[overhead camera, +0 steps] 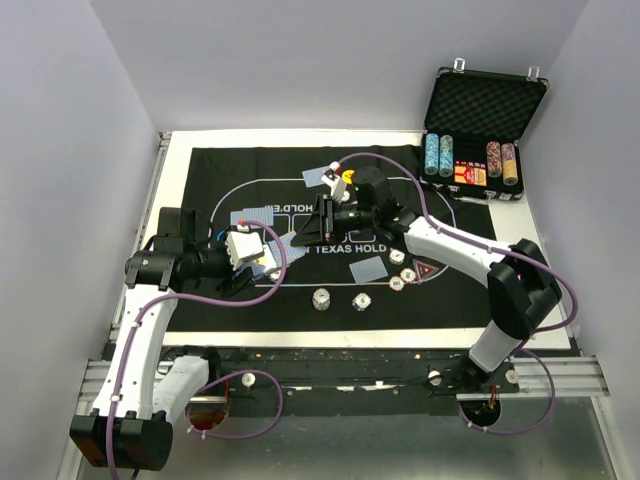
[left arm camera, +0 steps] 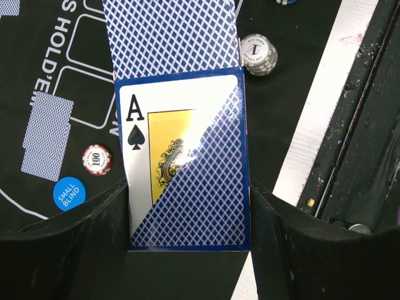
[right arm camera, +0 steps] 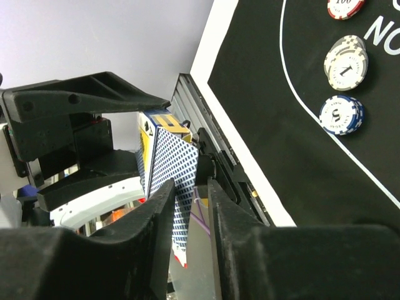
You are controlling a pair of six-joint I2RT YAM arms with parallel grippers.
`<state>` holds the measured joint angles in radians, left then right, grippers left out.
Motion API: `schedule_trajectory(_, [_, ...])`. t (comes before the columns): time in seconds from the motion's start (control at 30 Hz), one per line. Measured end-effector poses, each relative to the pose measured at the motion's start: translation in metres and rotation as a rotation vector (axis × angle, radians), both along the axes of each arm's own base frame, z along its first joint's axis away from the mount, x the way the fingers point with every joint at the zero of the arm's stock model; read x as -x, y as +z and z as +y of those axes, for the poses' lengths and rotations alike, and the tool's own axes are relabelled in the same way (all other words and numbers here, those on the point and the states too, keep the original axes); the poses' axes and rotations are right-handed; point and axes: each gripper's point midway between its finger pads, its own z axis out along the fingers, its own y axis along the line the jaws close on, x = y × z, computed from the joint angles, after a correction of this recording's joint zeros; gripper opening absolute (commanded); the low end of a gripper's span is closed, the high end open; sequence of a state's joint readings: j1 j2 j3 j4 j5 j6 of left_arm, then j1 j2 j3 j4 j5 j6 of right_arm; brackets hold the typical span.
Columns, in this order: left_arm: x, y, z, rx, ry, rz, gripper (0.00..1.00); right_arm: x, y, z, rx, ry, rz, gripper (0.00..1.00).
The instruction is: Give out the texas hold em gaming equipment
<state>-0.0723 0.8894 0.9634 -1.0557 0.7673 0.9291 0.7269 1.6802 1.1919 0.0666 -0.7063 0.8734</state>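
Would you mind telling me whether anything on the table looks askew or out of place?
Yes: the grey-and-white speckled poker chip stack on the black felt mat is staggered, its upper chips slid sideways, unlike the straight blue-and-white stack beside it.

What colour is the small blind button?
The button is blue, white lettering; left wrist view.
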Motion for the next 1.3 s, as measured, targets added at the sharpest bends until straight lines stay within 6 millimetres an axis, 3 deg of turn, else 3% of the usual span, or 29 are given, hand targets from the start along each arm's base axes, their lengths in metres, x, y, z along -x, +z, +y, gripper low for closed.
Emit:
schedule_trajectory(0.13, [0.0,0.0,0.0,0.0,0.0,0.001,0.47,0.002,0.006,-0.001,-0.013,-0.005,0.006,0.23])
schedule_trajectory(0.63, [0.0,0.0,0.0,0.001,0.001,0.001,0.47,0.005,0.018,-0.017,-0.026,-0.031,-0.006,0.2])
schedule_trajectory(1.3, [0.0,0.0,0.0,0.001,0.001,0.001,0.47,-0.018,0.026,-0.043,-0.019,-0.105,-0.014,0.11])
